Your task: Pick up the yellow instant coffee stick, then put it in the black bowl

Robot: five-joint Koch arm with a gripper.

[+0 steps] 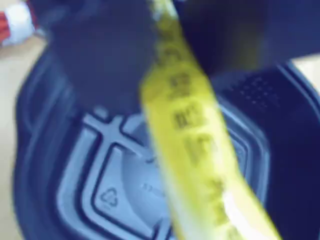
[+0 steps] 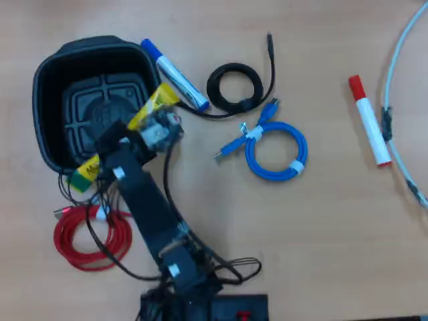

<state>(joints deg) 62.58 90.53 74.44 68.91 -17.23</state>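
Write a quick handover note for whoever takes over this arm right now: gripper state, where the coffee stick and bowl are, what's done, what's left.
Gripper: shut on the long thin yellow instant coffee stick, gripped mid-length, above the large rounded-square black plastic bowl.
Stick: slanted across the bowl's near rim in the overhead view, its green end sticking out past the rim.
Done: pickup and carry to the bowl.
Left: get the whole stick over the bowl's grid floor, open the gripper, withdraw.

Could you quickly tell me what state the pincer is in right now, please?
Pincer: closed on the yellow instant coffee stick, held above the black bowl.
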